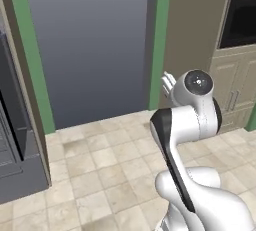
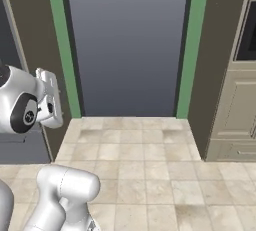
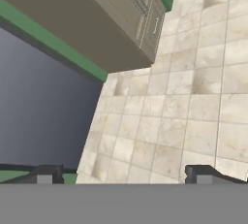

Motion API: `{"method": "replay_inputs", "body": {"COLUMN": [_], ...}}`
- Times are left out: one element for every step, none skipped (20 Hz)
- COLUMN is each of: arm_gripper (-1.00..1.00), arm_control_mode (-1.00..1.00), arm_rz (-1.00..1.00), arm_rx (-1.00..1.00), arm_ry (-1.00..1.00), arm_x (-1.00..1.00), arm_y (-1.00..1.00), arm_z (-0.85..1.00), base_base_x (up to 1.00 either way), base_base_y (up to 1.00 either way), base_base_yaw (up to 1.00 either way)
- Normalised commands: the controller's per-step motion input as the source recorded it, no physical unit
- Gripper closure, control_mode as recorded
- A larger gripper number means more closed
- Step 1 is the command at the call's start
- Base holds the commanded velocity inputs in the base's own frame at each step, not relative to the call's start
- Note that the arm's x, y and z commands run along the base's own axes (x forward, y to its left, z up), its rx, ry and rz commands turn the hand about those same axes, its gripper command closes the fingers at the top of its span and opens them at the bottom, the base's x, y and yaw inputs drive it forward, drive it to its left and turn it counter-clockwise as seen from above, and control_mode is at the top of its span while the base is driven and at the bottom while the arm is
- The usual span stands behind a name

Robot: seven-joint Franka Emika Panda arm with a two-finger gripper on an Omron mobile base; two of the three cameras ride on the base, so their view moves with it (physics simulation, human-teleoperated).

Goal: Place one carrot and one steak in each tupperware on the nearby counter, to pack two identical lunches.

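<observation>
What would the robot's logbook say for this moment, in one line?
gripper: open, empty | facing: tiled floor, green-framed doorway | beside: beige cabinets

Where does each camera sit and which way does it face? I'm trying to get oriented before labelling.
Left base view: behind the arm, left side, facing the green-framed doorway.
Right base view: behind, right side, same doorway and tile floor, arm at left.
Hand view: on the hand, looking at floor and cabinet; open gripper tips at bottom.

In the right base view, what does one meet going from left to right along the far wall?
Left green door frame strip → grey-blue doorway opening → right green door frame strip → brown wall panel → beige cabinet with the dark oven window above.
</observation>
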Motion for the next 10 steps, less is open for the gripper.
{"method": "replay_inputs", "body": {"arm_gripper": [-1.00,-1.00,-1.00,-1.00,-1.00,-1.00,-1.00,-1.00,-1.00,-1.00], "arm_control_mode": [1.00,1.00,1.00,1.00,1.00,1.00,1.00,1.00,1.00,1.00], "arm_rz": [0.00,0.00,0.00,0.00,0.00,0.00,0.00,0.00,0.00,0.00], "arm_rx": [0.00,0.00,0.00,0.00,0.00,0.00,0.00,0.00,0.00,0.00], "arm_ry": [0.00,0.00,0.00,0.00,0.00,0.00,0.00,0.00,0.00,0.00], "arm_x": [0.00,0.00,0.00,0.00,0.00,0.00,0.00,0.00,0.00,0.00], "arm_y": [0.00,0.00,0.00,0.00,0.00,0.00,0.00,0.00,0.00,0.00], "arm_z": [0.00,0.00,0.00,0.00,0.00,0.00,0.00,0.00,0.00,0.00], "base_base_x": [-1.00,-0.87,-0.68,-0.49,-0.32,-0.18,-0.16,-0.21,-0.31,-0.24], "base_base_y": [0.59,0.76,0.93,1.00,1.00,1.00,1.00,1.00,1.00,1.00], "base_base_yaw": [0.00,0.05,0.13,0.20,0.22,0.22,0.19,0.17,0.16,0.15]}}
